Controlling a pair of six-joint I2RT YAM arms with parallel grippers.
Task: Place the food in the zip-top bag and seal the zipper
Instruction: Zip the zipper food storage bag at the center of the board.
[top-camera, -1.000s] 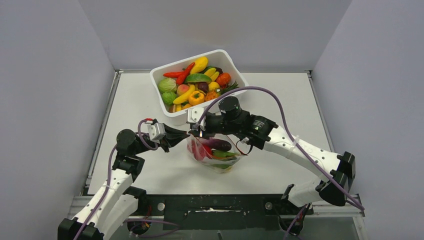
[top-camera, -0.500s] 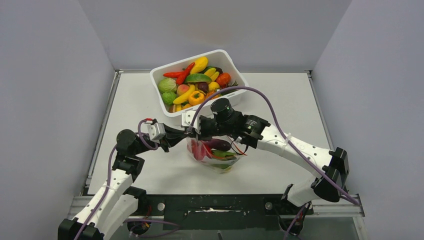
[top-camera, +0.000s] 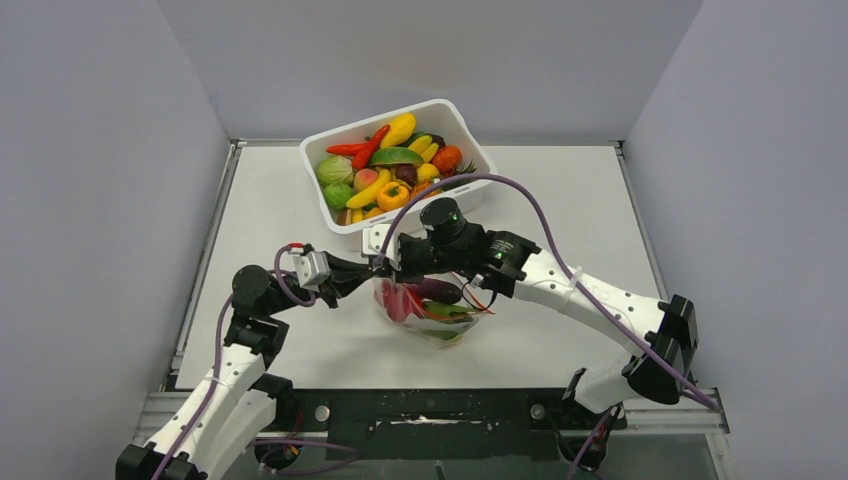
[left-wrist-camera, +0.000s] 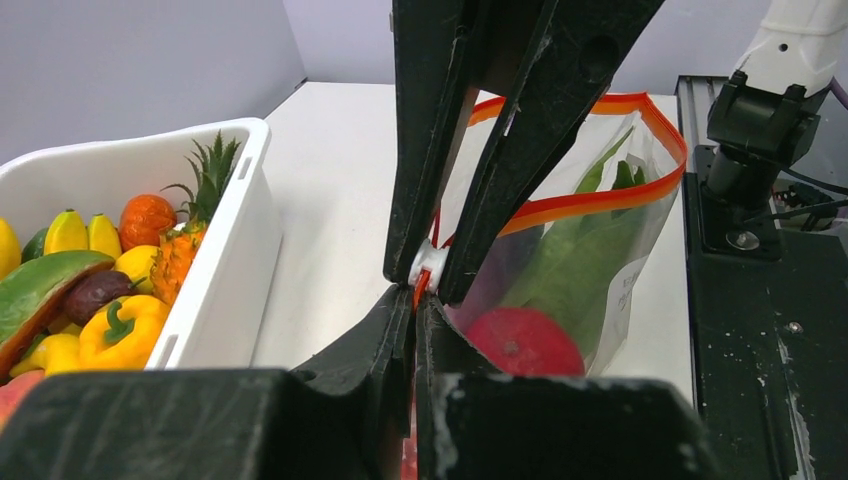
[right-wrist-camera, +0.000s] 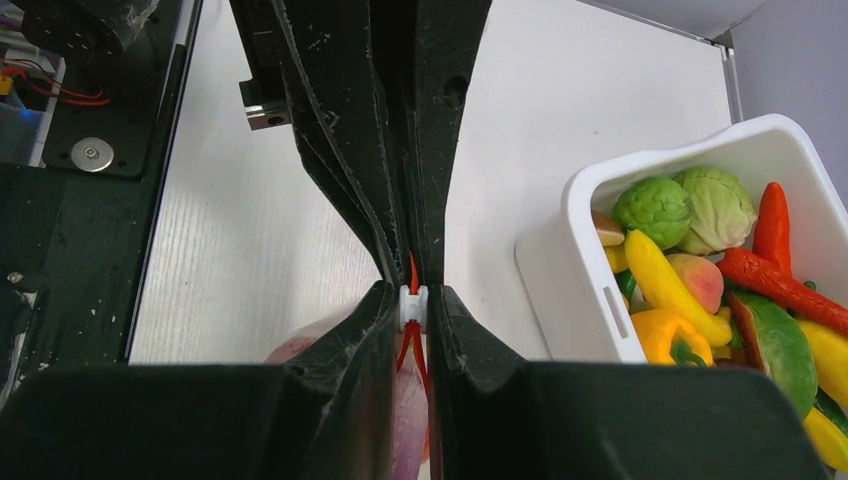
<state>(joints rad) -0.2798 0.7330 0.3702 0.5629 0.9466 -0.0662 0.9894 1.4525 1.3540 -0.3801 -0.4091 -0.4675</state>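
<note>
Mostly open: clear zip-top bag (left-wrist-camera: 628, 262), red-orange zipper (left-wrist-camera: 600, 204) bowed, food (left-wrist-camera: 526, 342) inside.

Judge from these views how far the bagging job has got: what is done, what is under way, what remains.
Done: food, a red fruit and a green leaf, sits in the zip-top bag. Under way: the left gripper pinches the zipper end, the right gripper clamps its white slider. To do: the mouth gapes open, so the slide across remains.
</note>
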